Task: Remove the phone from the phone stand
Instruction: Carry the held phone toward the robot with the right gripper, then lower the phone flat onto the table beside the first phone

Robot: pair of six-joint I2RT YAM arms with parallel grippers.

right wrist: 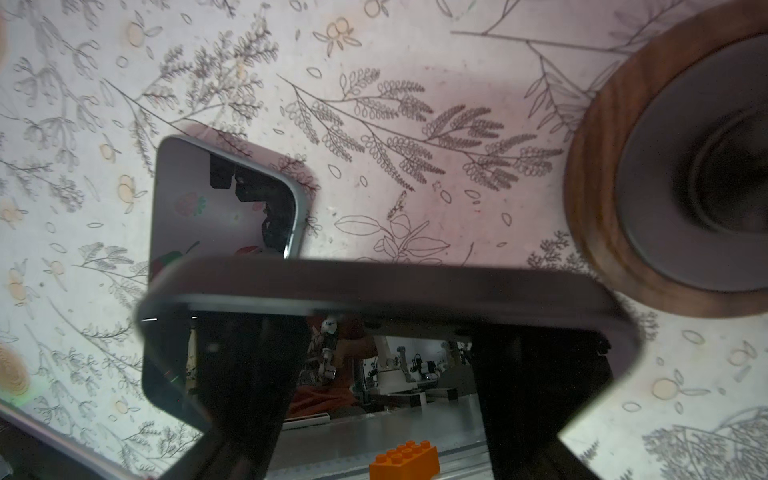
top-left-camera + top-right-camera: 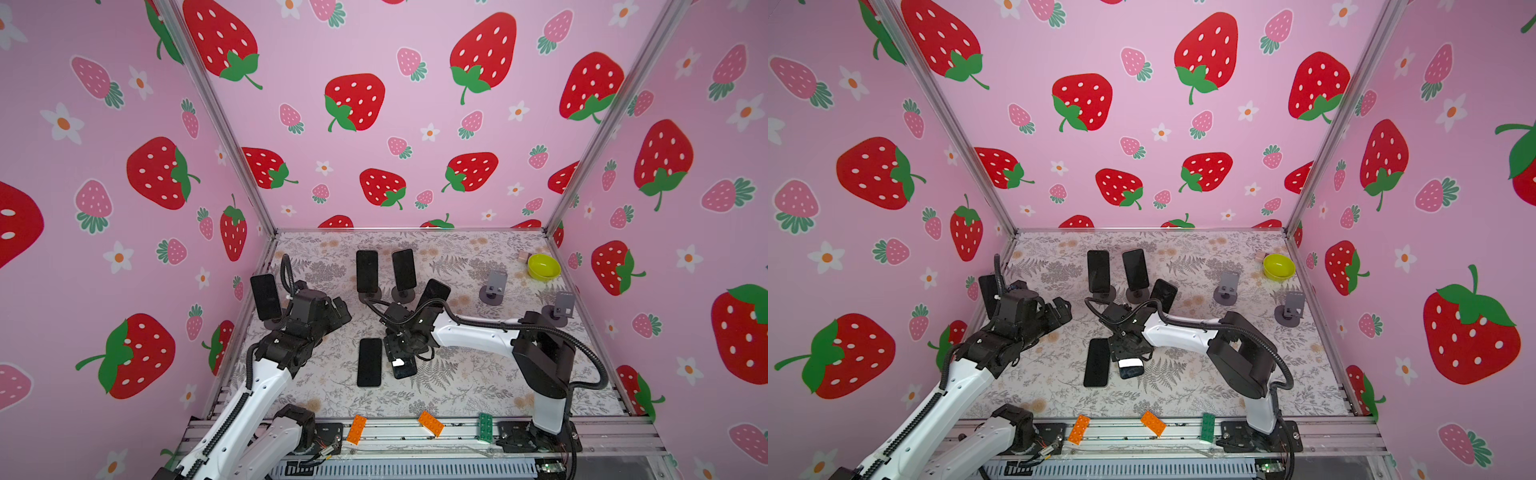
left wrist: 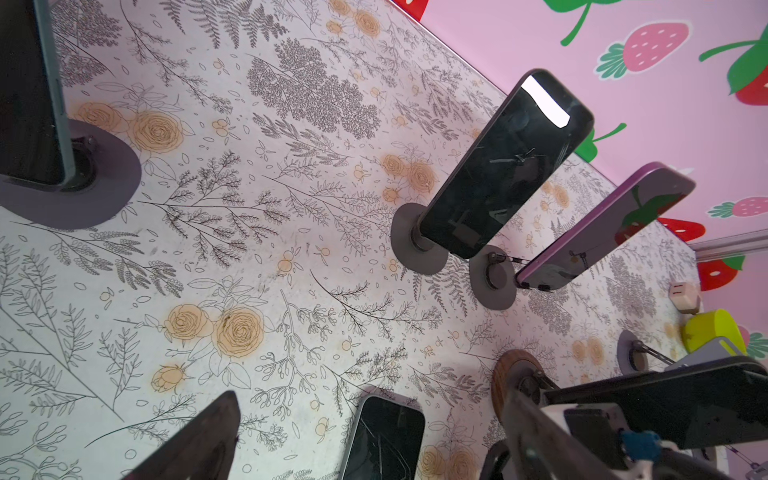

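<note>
Black phone (image 1: 374, 286) hangs clamped in right fingers (image 1: 224, 453), clear of the stands (image 2: 492, 286), near the surface (image 2: 478, 374); next: lower, release. Left fingers (image 3: 199, 440) spread wide.

There are six phones: the left phone (image 2: 266, 296), the back phone (image 2: 367, 271), the neighbouring back phone (image 2: 404, 270), the tilted phone (image 2: 434, 291), the flat phone (image 2: 369, 362) on the table (image 2: 478, 374) and the gripped phone (image 2: 406, 369). Six phone stands: five grey-based, among them the inner empty stand (image 2: 492, 286) and the outer empty stand (image 2: 562, 307), plus one wood-ringed stand (image 1: 590, 187). Three toy bricks: the left orange brick (image 2: 356, 429), the middle orange brick (image 2: 431, 423), the green brick (image 2: 485, 427). One yellow-green bowl (image 2: 543, 267). One small pale block (image 2: 524, 255). Two robot arms: left arm (image 2: 257, 386), right arm (image 2: 473, 332).
</note>
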